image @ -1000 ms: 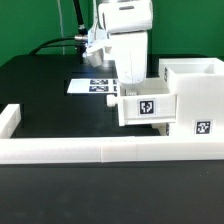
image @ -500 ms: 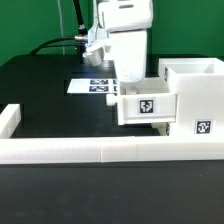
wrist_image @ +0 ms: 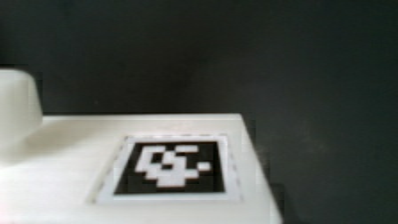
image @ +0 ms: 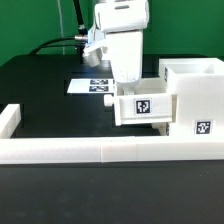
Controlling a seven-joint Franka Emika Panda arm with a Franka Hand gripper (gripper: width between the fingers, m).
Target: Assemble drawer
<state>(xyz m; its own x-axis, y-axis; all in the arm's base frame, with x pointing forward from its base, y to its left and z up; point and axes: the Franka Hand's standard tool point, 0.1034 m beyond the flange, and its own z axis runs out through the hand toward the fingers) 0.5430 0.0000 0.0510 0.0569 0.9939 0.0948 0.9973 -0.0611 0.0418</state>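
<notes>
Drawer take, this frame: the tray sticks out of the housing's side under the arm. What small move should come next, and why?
Probably a further push of the tray into the housing: in the exterior view it projects from the housing toward that view's left, with the gripper just behind its outer end. Whether the gripper is open cannot be told.

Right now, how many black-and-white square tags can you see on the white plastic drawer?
4 in the exterior view: one black-and-white tag on the small white tray's front, another low on the tall white housing, and two seen edge-on on the housing's left side. More may be hidden behind.
</notes>
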